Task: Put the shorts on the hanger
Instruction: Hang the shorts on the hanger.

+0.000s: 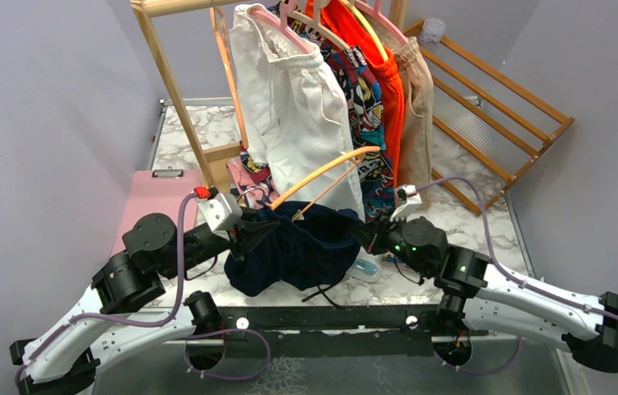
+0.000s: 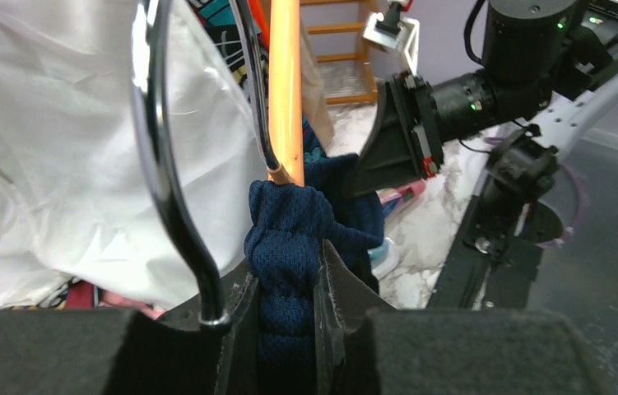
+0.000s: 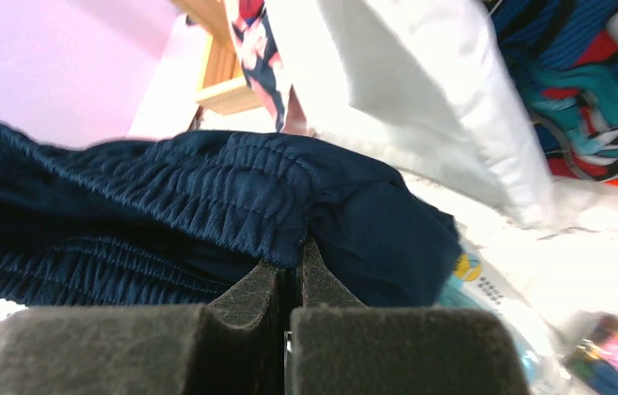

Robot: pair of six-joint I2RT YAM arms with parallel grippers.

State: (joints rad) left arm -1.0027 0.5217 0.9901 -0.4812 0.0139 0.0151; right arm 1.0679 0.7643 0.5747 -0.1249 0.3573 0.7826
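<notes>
A marble desk [image 1: 198,132] sits under a crowded rack [image 1: 175,90]. My left pincer [image 2: 287,265], partly closed, clamps a bunched fold of the shorts [image 2: 289,230], where the hanger [image 2: 285,82] tip touches them. My right pincer [image 3: 297,251] is pinched tight on their opposite edge, so the shorts are slung between both.

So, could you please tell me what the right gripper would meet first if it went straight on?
The shorts: the right gripper is shut on their waistband, so navy fabric fills the line just ahead. Past it probably the white hanging garment, though depth is unclear.
</notes>
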